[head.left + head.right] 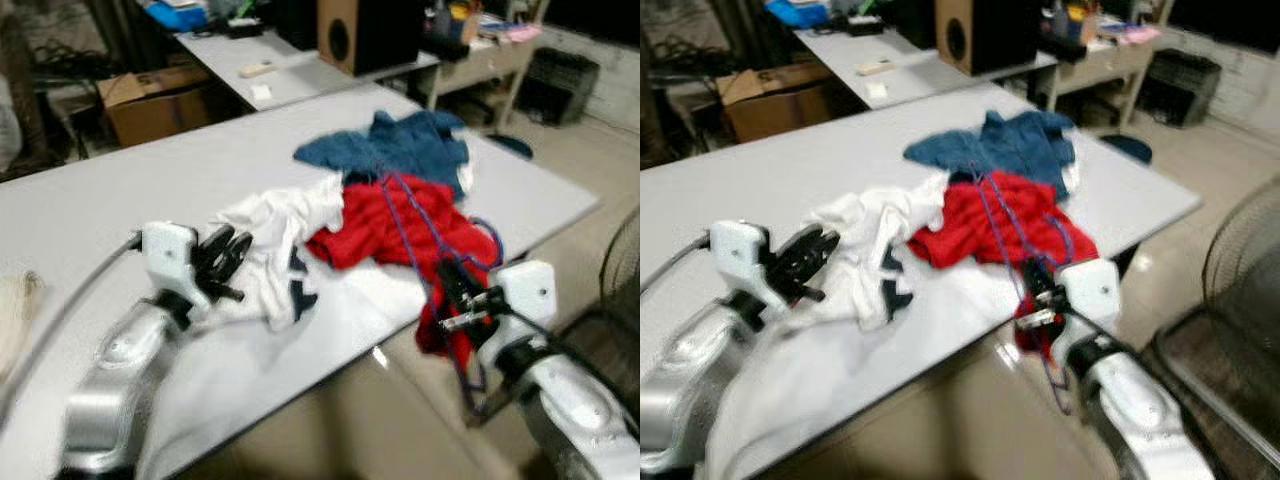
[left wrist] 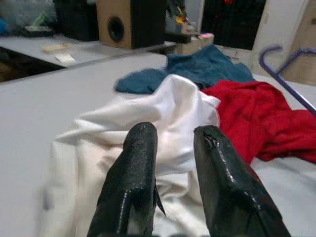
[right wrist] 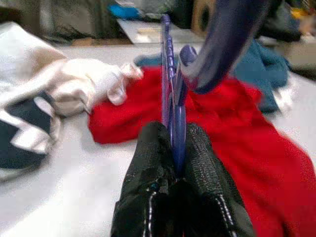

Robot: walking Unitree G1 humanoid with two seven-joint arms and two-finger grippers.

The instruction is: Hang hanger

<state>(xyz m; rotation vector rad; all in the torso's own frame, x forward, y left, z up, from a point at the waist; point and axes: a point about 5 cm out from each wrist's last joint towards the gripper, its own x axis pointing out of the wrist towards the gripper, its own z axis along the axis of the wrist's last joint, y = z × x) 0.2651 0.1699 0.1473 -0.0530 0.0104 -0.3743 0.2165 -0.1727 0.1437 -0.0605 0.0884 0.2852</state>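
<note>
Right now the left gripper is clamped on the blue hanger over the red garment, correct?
Not quite: the right gripper clamps the blue hanger over the red garment, as the right wrist view shows. The left gripper is open by the white garment.

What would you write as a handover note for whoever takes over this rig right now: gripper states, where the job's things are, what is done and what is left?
Right gripper: shut on the purple hanger, held over the red garment at the table edge.
Left gripper: open, fingers apart just above the white garment, holding nothing.
Blue garment lies beyond the red one.
Done: hanger picked up.
Left: no garment is on the hanger yet; hanging remains.
</note>
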